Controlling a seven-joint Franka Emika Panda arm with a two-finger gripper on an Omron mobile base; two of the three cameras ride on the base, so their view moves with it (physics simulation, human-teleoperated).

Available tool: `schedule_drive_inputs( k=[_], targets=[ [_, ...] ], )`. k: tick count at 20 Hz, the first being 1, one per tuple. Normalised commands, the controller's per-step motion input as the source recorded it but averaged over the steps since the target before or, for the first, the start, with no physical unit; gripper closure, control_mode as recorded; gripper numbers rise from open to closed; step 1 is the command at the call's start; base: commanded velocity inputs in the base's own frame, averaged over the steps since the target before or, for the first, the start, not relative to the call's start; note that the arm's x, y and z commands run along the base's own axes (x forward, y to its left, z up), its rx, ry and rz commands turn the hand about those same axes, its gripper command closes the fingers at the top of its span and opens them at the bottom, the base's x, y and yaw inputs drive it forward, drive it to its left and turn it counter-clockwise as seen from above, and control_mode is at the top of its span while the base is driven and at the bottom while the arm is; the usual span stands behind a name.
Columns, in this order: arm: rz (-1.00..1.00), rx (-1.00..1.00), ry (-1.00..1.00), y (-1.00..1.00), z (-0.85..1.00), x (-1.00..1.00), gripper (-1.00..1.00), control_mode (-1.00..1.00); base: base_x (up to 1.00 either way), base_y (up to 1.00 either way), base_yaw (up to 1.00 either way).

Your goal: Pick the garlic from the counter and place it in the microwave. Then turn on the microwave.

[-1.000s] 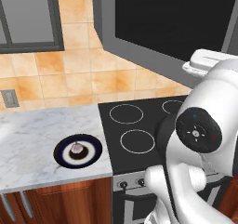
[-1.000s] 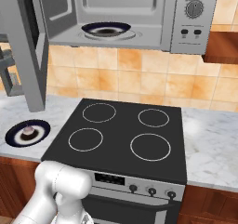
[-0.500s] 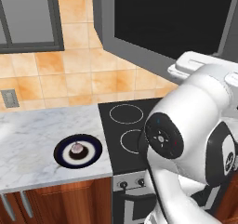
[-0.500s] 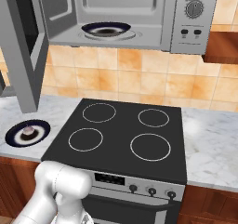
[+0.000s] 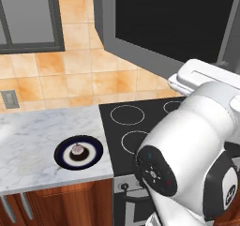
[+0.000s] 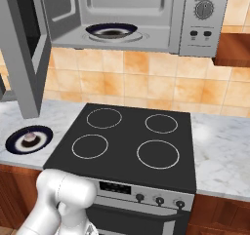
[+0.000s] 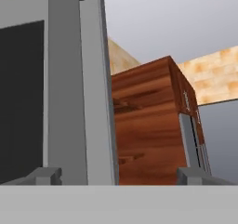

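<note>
Because the microwave (image 6: 132,19) door (image 6: 22,48) swings wide open, its inside is ready for the garlic (image 5: 77,149). That little bulb sits on a blue plate (image 5: 91,155) on the worktop (image 5: 33,140). Up high, the hand (image 7: 118,174) is open and holds nothing.

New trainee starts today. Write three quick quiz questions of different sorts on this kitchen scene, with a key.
1. True or false: the garlic lies on the dark-blue plate on the counter.
2. The microwave door is: A) shut, B) swung open, C) missing.
3. Fill in: inside the microwave sits a second dark-blue ____.

Key: 1 true. 2 B. 3 plate. The hand has its two fingertips set wide apart, with nothing between them, facing the door's edge.
</note>
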Motion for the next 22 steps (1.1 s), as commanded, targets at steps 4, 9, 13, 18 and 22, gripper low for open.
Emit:
schedule_drive_inputs(
  k=[4, 9, 13, 18, 22],
  targets=[
    [0.07, 0.0, -0.02, -0.21, 0.0, -0.27, -1.0, -1.0, 0.0, 0.0, 0.0],
    [0.06, 0.0, -0.02, -0.29, 0.0, -0.17, -1.0, -1.0, 0.0, 0.0, 0.0],
    [0.09, 0.0, 0.0, -0.22, 0.0, -0.08, -1.0, -1.0, 0.0, 0.0, 0.0],
    [0.18, 0.0, 0.0, -0.18, -0.01, -0.01, -1.0, -1.0, 0.0, 0.0, 0.0],
    [0.22, 0.0, 0.0, -0.21, 0.0, -0.03, -1.0, -1.0, 0.0, 0.0, 0.0]
  ],
)
